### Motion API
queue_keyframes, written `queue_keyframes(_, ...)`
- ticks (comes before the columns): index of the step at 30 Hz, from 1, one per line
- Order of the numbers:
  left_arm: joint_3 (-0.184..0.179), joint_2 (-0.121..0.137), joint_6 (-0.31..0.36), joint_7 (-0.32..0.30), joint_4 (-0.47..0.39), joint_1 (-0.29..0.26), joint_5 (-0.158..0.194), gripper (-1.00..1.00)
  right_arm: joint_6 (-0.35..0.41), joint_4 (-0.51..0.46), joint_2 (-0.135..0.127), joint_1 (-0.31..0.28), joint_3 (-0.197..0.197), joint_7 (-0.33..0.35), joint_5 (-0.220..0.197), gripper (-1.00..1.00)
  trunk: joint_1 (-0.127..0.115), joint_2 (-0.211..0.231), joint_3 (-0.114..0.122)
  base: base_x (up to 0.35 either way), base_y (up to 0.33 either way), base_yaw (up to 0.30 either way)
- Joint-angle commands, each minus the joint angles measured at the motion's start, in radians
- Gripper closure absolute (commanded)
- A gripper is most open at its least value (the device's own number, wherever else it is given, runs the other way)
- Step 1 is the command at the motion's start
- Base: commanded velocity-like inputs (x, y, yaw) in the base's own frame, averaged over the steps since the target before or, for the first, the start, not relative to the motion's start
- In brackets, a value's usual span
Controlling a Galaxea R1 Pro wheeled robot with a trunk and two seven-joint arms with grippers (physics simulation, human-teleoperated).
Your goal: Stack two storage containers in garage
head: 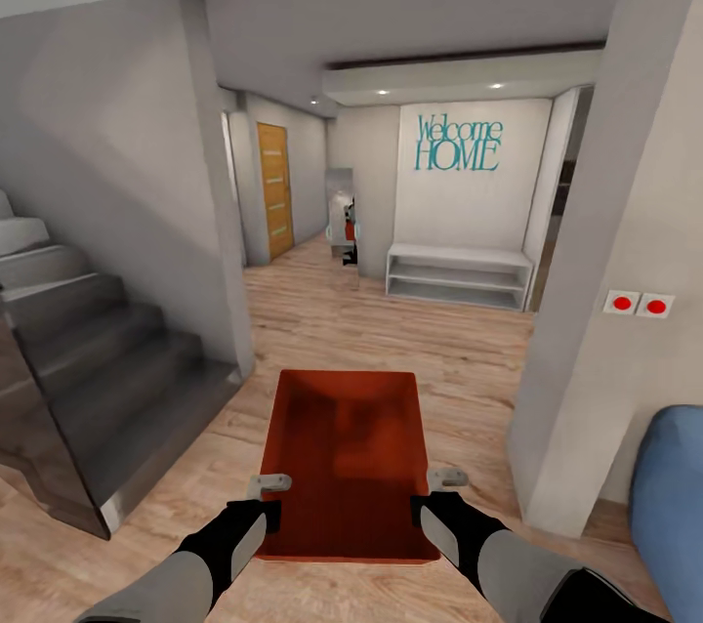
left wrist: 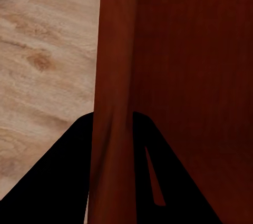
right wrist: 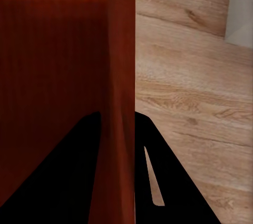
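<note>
The robot carries one orange-red bin [head: 347, 462] in front of its trunk, held level between both arms above the light wood floor [head: 391, 330]. The left gripper [head: 262, 498] clamps the bin's left long wall near the end closest to the robot; the right gripper [head: 437, 496] clamps the right long wall at the matching spot. Each gripper straddles its wall, one finger inside the bin and one outside.

In the left wrist view the left gripper [left wrist: 112, 129] has its dark fingers [left wrist: 52, 182] closed narrowly on the bin [left wrist: 184, 76] wall, which passes between them, with plank floor [left wrist: 42, 50] on the outer side. In the right wrist view the right gripper [right wrist: 113, 129] grips the bin [right wrist: 52, 50] wall in the same way, its fingers [right wrist: 174, 182] pressed to either face of the wall, and floor [right wrist: 190, 92] lies beyond. The bin is open-topped, and its far end points away from the robot down the hallway.

To the left a grey staircase [head: 78, 330] rises beside a grey wall. To the right stands a pale wall corner bearing two red-dotted switches [head: 639, 303], and a blue rounded cushion [head: 669, 496] shows at the lower right edge.

Farther along the hall, a white low shelf [head: 459, 276] stands against a white wall lettered "Welcome HOME" [head: 459, 143] in teal. Left of it, at the hall's far end, is a wooden door [head: 275, 188].
</note>
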Motion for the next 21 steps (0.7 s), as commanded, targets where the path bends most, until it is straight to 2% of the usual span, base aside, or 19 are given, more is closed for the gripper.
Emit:
queue_keyframes(1,-0.004,0.006,0.009,0.011,0.001,0.001,-0.009,1.00,-0.038,-0.002,-0.003,-0.001,-0.006,-0.010,0.033,1.00,0.001,-0.001,0.000,0.322,0.000,0.000)
queue_keyframes(21,-0.004,0.006,0.009,0.011,0.001,0.001,-0.009,1.00,-0.038,-0.002,-0.002,-0.001,-0.006,-0.010,0.033,1.00,0.001,-0.001,0.000,0.322,0.000,0.000)
